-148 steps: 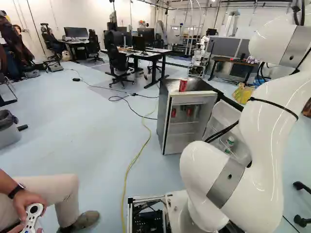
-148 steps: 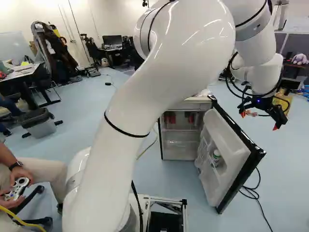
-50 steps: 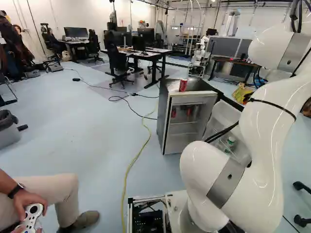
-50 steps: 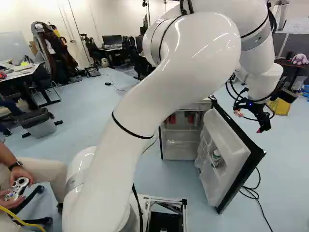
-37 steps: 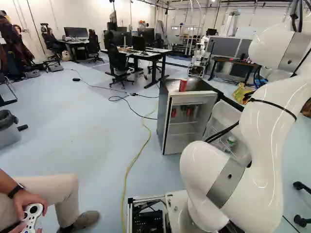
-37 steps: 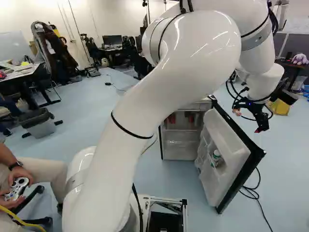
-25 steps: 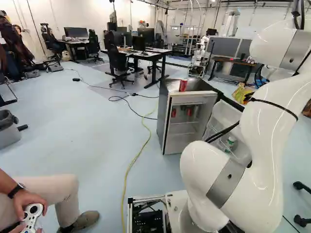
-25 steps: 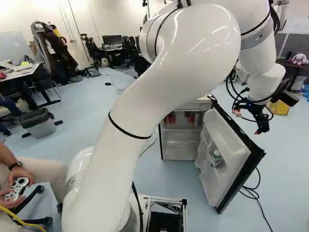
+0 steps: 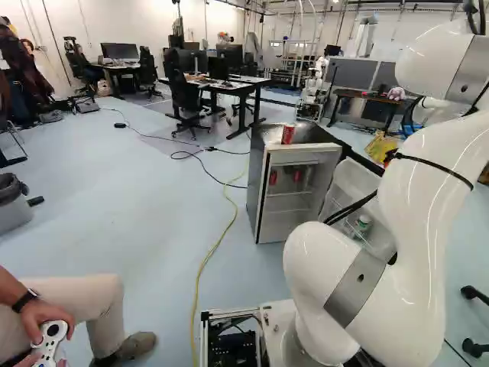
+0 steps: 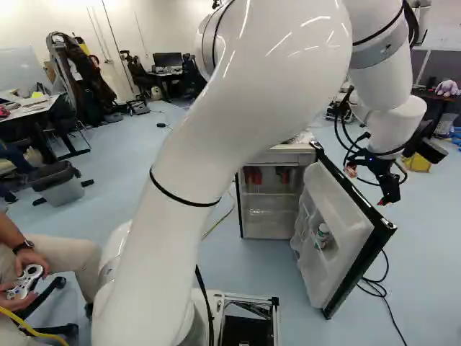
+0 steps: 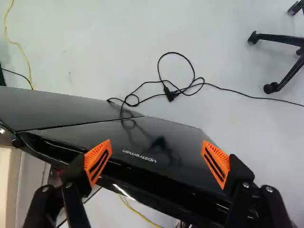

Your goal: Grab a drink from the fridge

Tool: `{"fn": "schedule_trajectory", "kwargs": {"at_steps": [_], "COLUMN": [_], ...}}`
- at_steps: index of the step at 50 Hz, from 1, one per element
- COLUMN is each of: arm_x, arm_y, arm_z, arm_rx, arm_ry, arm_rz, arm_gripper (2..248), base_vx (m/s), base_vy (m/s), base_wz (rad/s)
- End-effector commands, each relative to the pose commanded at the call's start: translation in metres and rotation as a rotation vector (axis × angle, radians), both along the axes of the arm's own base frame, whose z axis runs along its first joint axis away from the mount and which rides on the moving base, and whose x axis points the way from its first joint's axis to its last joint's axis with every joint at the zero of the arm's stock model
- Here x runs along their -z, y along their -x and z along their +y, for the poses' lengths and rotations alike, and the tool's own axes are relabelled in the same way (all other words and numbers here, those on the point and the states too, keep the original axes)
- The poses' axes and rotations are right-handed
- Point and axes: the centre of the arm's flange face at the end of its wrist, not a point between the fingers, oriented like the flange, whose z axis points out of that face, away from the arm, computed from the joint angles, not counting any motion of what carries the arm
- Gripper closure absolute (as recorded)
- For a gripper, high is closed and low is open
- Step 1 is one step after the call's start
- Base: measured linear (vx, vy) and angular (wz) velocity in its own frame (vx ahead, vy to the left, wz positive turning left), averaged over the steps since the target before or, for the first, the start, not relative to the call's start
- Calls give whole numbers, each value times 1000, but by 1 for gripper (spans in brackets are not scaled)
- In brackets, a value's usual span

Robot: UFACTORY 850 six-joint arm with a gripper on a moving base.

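Out across the pale blue floor [image 9: 153, 199], past the black-topped desk [image 9: 237, 86], the fridge [image 9: 256, 176] stands with its door [image 10: 331, 277] swung open, and there are the drinks! One red can [image 9: 288, 134] sits upright on top, more red cans [image 9: 273, 177] line up on a shelf inside, and a white-and-green bottle [image 9: 362, 224] rests in the door rack. Here's the gripper [image 10: 366, 187] at the door's outer side, fingers [image 11: 97, 162] spread wide, nothing gripped, the glossy black door running beneath and ahead of them in the wrist view, and beyond it a looped black cable [image 11: 171, 95] lies on the floor
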Motion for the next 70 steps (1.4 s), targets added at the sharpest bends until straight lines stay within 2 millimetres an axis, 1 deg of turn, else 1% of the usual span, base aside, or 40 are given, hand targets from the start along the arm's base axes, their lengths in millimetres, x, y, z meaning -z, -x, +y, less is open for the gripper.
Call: {"fn": "schedule_trajectory", "kwargs": {"at_steps": [70], "arm_x": [-3], "arm_y": [12], "arm_z": [95], "arm_rx": [-70], "arm_ry": [-60], "arm_rz": [41], "arm_gripper": [3], "base_vx": [0], "base_vy": [0], "base_wz": [0]}}
